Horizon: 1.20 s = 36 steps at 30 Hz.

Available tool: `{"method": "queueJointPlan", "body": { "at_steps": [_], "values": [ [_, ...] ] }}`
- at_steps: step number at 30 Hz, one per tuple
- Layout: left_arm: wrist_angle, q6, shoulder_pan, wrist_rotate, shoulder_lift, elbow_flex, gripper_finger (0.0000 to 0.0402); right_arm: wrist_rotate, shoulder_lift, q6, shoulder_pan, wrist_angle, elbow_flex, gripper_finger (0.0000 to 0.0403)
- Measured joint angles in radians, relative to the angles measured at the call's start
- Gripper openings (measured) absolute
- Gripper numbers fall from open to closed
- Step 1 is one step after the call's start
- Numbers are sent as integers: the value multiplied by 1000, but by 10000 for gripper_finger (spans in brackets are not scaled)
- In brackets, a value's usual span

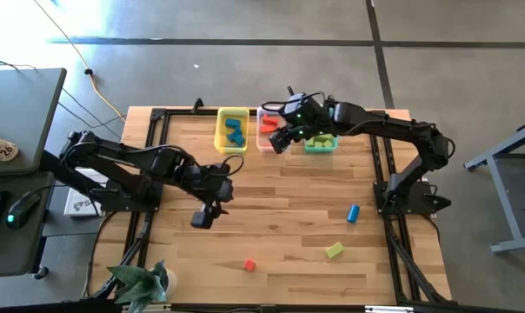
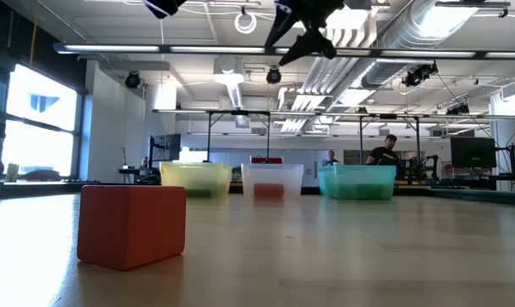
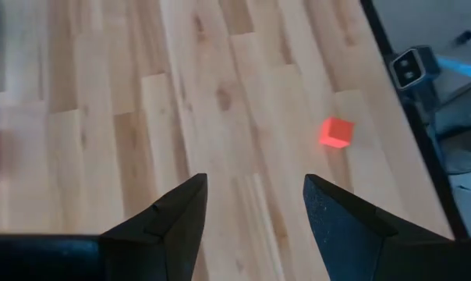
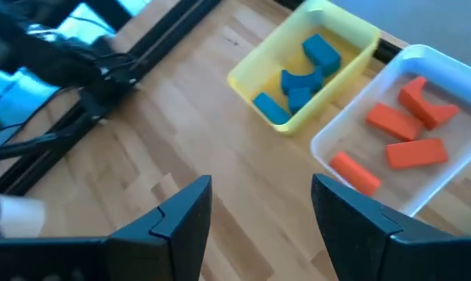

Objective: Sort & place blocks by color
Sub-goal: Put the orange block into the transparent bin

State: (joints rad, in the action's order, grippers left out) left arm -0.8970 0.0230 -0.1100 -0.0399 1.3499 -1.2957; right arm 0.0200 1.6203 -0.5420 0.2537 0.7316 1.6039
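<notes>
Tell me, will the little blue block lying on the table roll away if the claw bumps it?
Probably, yes. The blue block looks like a short cylinder lying on its side on the bare wooden table, so a sideways nudge could set it rolling. It seems small and stiff, likely light. The red cube has flat faces and would more likely just slide.

red cube (image 1: 249, 265), green block (image 1: 334, 250), blue cylinder (image 1: 353, 213) loose.

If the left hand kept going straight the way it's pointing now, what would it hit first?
Probably just the bare wooden table. The left hand is open and empty, and nothing lies between its fingers. The red block sits off to one side of that line, so it would likely be missed, though depth is hard to judge.
</notes>
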Motion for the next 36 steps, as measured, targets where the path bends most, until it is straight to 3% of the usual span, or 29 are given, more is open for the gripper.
{"method": "queueJointPlan", "body": {
  "at_steps": [6, 11, 23, 36],
  "values": [
    [40, 96, -66, 8, 18, 1, 233, -2, -27, 0, -49, 0, 0, 206],
    [94, 99, -134, 72, 59, 1, 257, -2, -22, 5, -80, 10, 0, 206],
    [258, 19, -239, 115, 231, 1, 259, 32, -18, 24, -114, 48, 0, 206],
    [382, 18, -265, 58, 461, 0, 259, 54, -18, 24, -114, 75, 0, 206]
  ]
}}
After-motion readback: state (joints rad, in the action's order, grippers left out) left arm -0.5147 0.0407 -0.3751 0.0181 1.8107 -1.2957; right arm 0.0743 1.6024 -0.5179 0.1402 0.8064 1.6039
